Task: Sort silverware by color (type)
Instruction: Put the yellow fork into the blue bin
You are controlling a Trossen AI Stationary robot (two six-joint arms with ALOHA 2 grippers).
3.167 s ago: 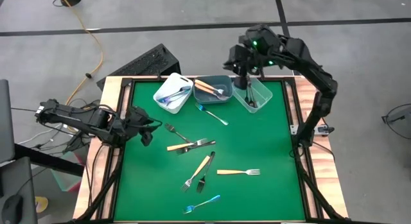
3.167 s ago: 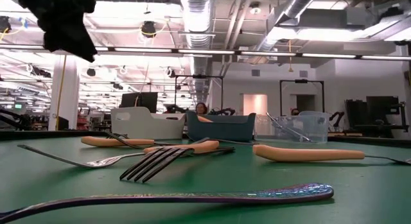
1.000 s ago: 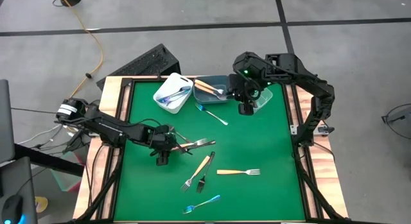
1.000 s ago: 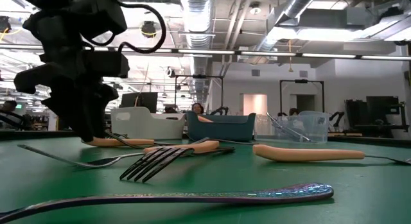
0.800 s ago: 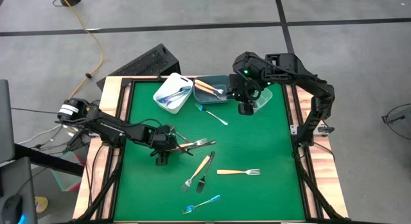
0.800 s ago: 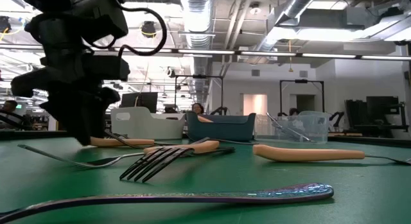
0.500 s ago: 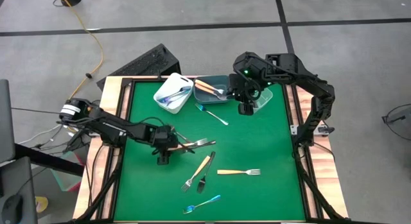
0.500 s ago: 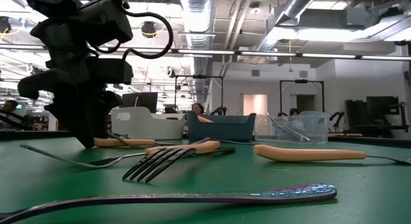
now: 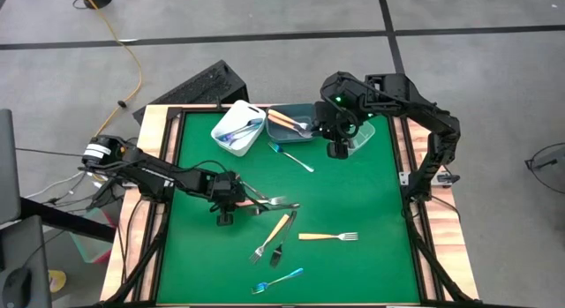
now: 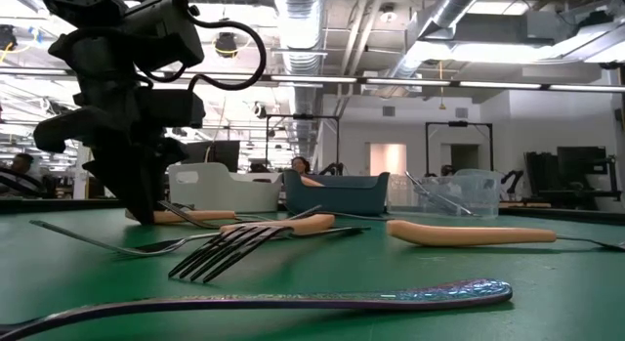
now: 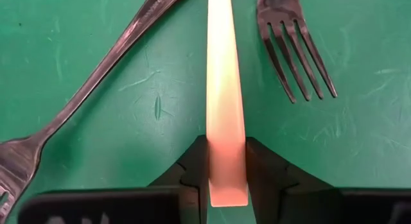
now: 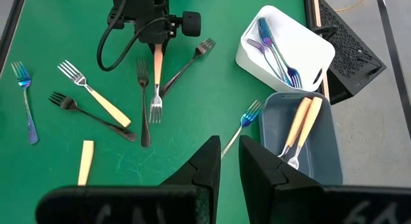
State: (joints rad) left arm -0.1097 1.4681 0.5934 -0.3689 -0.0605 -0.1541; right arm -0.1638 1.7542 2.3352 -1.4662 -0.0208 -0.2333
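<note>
The silverware lies scattered on the green mat [image 9: 353, 220]. Blue-handled forks [image 9: 291, 156] [image 9: 276, 280], orange-handled forks [image 9: 327, 236] [image 9: 274, 229] and a black fork [image 9: 281, 246] lie flat. My left gripper [image 9: 224, 215] [image 11: 226, 179] stands low at the mat's left middle. It is shut on an orange-handled fork [image 12: 157, 76], which dark forks [image 11: 96, 76] [image 11: 295, 51] flank. My right gripper [image 9: 336, 151] [image 12: 230, 160] hangs high near the bins, its fingers a little apart with nothing between them. My left gripper pinches the orange handle near its free end [image 11: 226, 153] between its two fingers [image 11: 192, 172], one on each long side. The fingers come steeply from above and lie across the handle. The fork lies flat on the mat, its head pointing away from the gripper.
Three bins stand along the far edge. The white bin [image 9: 237, 129] holds blue forks, the grey-blue bin [image 9: 294, 123] holds orange-handled ones, and the clear bin [image 9: 356, 131] holds dark ones. The mat's right half and near left corner hold little.
My left gripper has come down onto the orange-handled fork and shut on the end of its handle. The dark fork lying against it has shifted slightly on the mat. My right arm has shifted and sunk a little.
</note>
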